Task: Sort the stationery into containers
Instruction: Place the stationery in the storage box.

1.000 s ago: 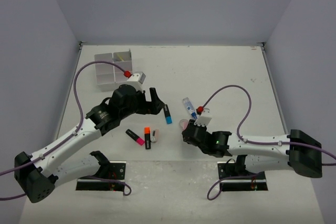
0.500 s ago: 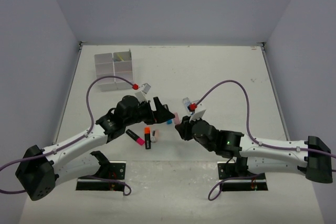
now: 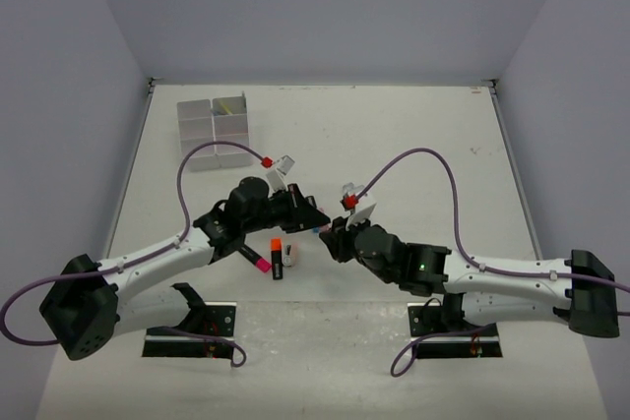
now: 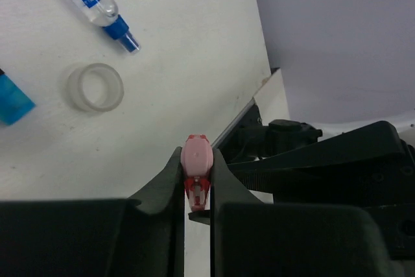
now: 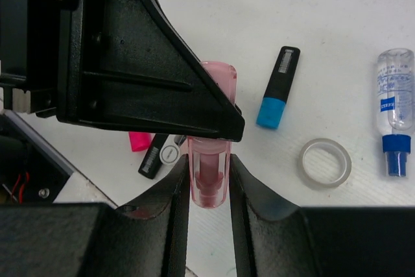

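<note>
A pink translucent stick (image 5: pixel 209 176) is gripped at both ends. My right gripper (image 5: pixel 209 160) is shut on one end, and my left gripper (image 4: pixel 196 154) is shut on the other end of the pink stick (image 4: pixel 197 159). In the top view the left gripper (image 3: pixel 317 224) and the right gripper (image 3: pixel 333 235) meet tip to tip above the table's middle, and the stick is almost hidden between them. The divided white tray (image 3: pixel 197 140) stands at the back left with a thin yellowish pen (image 3: pixel 228 105) in one compartment.
Below the grippers lie a blue-ended highlighter (image 5: pixel 277 89), a clear tape ring (image 5: pixel 325 163) and a blue-capped tube (image 5: pixel 394 118). An orange-ended highlighter (image 3: pixel 278 256) and a pink-ended highlighter (image 3: pixel 254 258) lie just left of them, beside a small white item (image 3: pixel 292 255).
The left gripper swung right to meet the right gripper and closed on the pink stick. The right gripper carried the stick left, still shut on it.
</note>
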Available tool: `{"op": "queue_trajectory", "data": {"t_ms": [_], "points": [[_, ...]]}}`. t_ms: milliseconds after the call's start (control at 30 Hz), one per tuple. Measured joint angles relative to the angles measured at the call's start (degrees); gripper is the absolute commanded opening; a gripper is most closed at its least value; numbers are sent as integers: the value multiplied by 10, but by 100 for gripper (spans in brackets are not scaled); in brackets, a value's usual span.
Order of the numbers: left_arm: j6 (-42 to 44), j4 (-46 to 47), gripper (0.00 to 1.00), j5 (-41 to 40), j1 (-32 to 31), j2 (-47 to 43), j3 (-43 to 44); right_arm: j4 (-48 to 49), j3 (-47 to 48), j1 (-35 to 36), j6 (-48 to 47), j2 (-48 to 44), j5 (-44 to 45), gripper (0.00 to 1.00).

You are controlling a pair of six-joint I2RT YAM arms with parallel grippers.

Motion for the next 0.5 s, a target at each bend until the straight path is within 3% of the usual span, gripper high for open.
{"op": "queue_trajectory", "data": {"t_ms": [33, 67, 100, 233, 333, 500], "points": [[2, -1, 0, -3, -1, 0, 2, 3, 1, 0, -2, 3, 3, 61], [5, -5, 0, -5, -1, 0, 5, 7, 1, 0, -4, 5, 5, 89], [8, -15, 0, -12, -1, 0, 11, 12, 2, -1, -6, 6, 6, 97], [45, -100, 0, -78, -2, 3, 74, 18, 1, 0, -4, 4, 15, 99], [83, -201, 0, -218, 13, 32, 180, -7, -3, 0, 27, -20, 53, 99], [117, -261, 0, -421, 95, 88, 306, -55, -42, -4, 91, -94, 108, 99]]}}
